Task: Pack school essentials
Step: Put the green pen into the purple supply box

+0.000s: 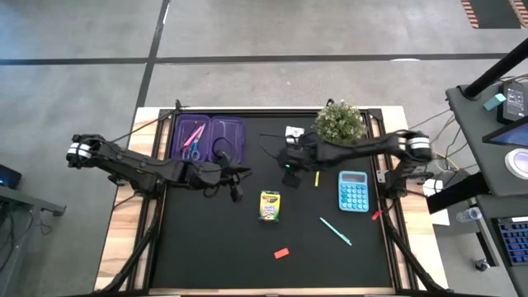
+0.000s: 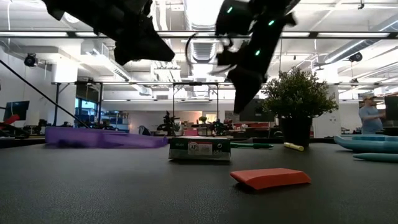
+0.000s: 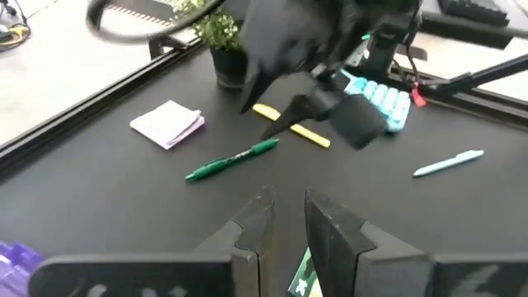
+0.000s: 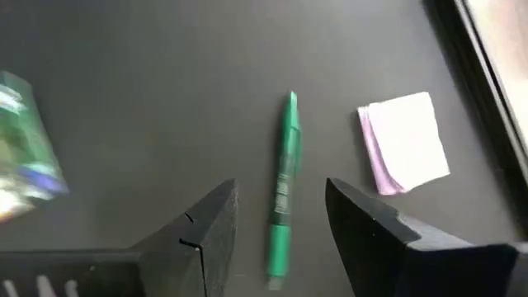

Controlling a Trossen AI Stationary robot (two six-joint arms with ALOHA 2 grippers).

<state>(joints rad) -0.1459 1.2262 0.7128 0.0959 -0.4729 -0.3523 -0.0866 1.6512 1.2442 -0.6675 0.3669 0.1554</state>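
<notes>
- Right gripper (image 4: 276, 219) hangs over the green pen (image 4: 283, 186), fingers spread wide with the pen lying between them in the wrist view; nothing grasped. In the high view it sits just right of centre, upper half of the mat.
- Left gripper (image 3: 285, 219) hovers left of centre, near the purple case (image 1: 208, 136); fingers nearly together with a slim gap, empty.
- Purple case lies open at the upper left of the black mat (image 1: 206, 247); blue-handled scissors (image 1: 191, 151) and a pink pen (image 1: 194, 132) lie in its left half.
- Crayon box (image 1: 270, 205) lies at mid-frame, below both grippers.
- White pad (image 4: 404, 142) lies just beside the green pen, apart from it; the high view puts it near the mat's top edge, next to the potted plant (image 1: 339, 121).
- Yellow pen (image 1: 317, 178) lies right of the right gripper, beside the blue calculator (image 1: 353, 190).
- Teal pen (image 1: 336, 232) lies slanted at lower right of centre.
- Red eraser (image 1: 281, 253) lies low on the mat, below the crayon box.
- Low view: a person stands at the far right of the room.
</notes>
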